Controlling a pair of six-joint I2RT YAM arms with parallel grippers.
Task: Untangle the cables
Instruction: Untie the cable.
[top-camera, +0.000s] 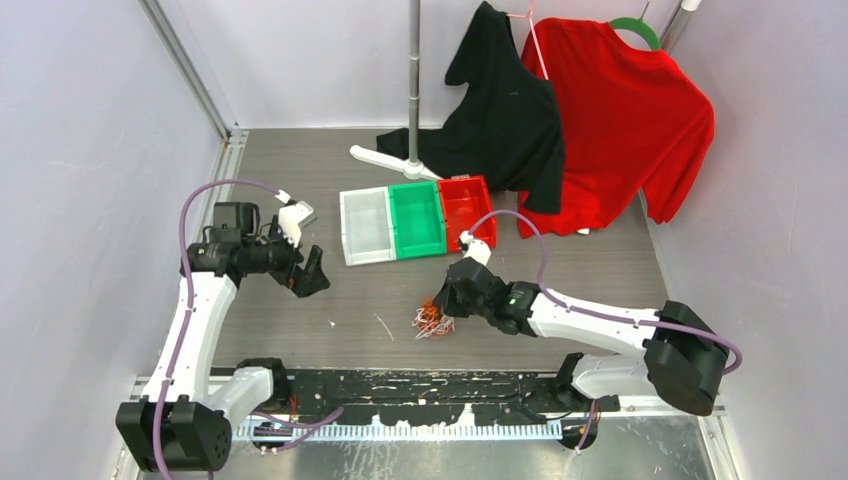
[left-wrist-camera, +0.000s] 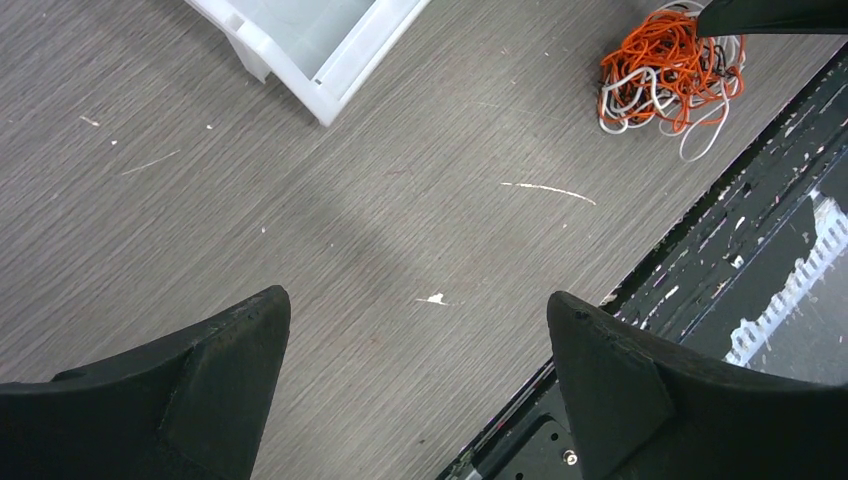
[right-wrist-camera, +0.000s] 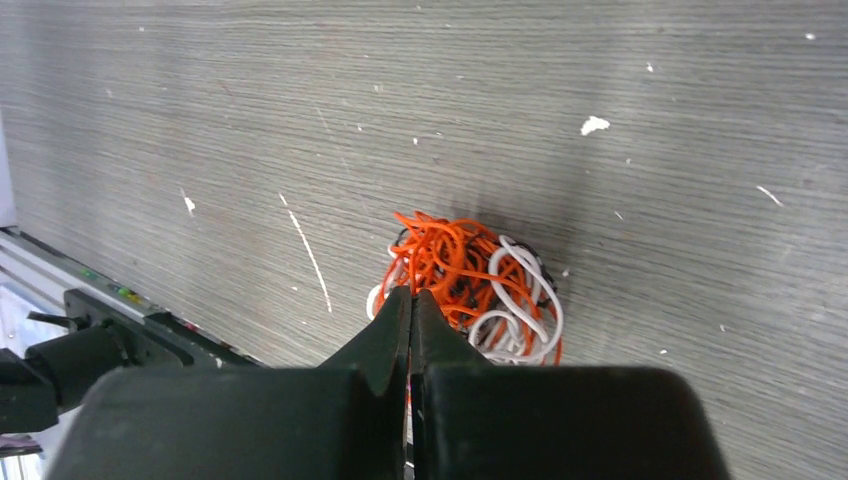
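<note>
We log the cables (right-wrist-camera: 470, 280) as one orange, white and black tangle on the table (top-camera: 600, 265), near its front edge. The right gripper (right-wrist-camera: 410, 295) has its fingers pressed together at the tangle's edge; we cannot tell whether a strand is pinched. The left gripper (left-wrist-camera: 415, 300) is spread wide and empty, well apart from the tangle. Beyond stand the white bin (top-camera: 366, 226), green bin (top-camera: 417, 218) and red bin (top-camera: 466, 210).

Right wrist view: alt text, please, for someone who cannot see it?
A tangled ball of orange, white and black cables lies on a grey table. The right gripper, shut, meets its near edge; whether a strand is pinched is unclear.
</note>
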